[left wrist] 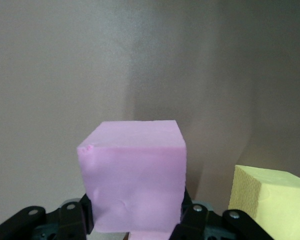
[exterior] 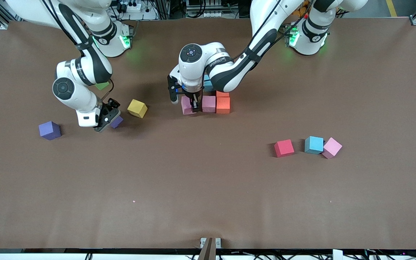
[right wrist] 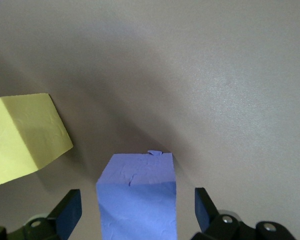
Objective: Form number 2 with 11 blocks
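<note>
Straddling a purple block point(exterior: 117, 121) near the yellow block point(exterior: 137, 108), the right gripper point(exterior: 107, 117) stands apart; mid-table, the left gripper point(exterior: 194, 104) clamps a pink block point(left wrist: 135, 180) beside the started number 2 point(exterior: 215, 103); light, dentable foam, best pinched on flat sides

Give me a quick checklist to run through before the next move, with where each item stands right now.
1. Left gripper shut on the pink block: ok.
2. Pink block lined up beside the second pink block and the orange block: ok, though contact between them cannot be told.
3. Right gripper open with the purple block between its fingers: ok, not yet gripped.
4. Yellow block apart from the right gripper: ok.
5. Spare red block, light blue block and pink block still to be placed: not ok, the figure is unfinished.
</note>
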You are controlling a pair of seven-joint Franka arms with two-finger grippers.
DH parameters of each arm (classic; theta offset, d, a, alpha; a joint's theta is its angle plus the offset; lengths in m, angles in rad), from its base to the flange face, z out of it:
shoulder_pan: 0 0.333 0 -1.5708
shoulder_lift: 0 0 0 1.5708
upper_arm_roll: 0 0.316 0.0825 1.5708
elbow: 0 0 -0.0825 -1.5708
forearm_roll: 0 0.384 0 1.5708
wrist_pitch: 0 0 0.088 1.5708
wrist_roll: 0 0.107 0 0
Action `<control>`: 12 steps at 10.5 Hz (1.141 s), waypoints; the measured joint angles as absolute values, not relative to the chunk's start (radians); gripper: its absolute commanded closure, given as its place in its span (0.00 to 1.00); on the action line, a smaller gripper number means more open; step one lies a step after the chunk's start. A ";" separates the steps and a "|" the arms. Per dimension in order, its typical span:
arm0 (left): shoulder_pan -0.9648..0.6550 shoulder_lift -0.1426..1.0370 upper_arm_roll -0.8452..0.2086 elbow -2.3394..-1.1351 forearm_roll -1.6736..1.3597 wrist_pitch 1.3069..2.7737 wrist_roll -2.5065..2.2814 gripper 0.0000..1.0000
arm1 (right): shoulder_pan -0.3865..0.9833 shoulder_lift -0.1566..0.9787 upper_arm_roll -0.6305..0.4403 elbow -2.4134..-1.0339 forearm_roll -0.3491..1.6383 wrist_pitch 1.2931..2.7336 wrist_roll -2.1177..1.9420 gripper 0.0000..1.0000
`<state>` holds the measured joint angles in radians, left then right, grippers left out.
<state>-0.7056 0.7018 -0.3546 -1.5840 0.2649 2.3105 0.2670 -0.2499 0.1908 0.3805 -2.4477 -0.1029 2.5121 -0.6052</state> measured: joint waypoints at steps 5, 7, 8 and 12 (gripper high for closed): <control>-0.722 0.734 -0.355 -1.513 0.265 2.152 0.443 0.82 | -0.270 0.254 0.379 -2.456 -0.103 2.564 -0.607 0.00; -0.739 0.755 -0.355 -1.455 0.265 2.088 0.459 0.82 | -0.279 0.272 0.379 -2.456 -0.103 2.571 -0.607 0.00; -0.741 0.762 -0.355 -1.447 0.265 2.084 0.460 0.82 | -0.283 0.283 0.378 -2.456 -0.103 2.582 -0.608 0.08; -0.750 0.785 -0.348 -1.444 0.298 2.083 0.463 0.82 | -0.286 0.297 0.378 -2.456 -0.103 2.593 -0.609 0.94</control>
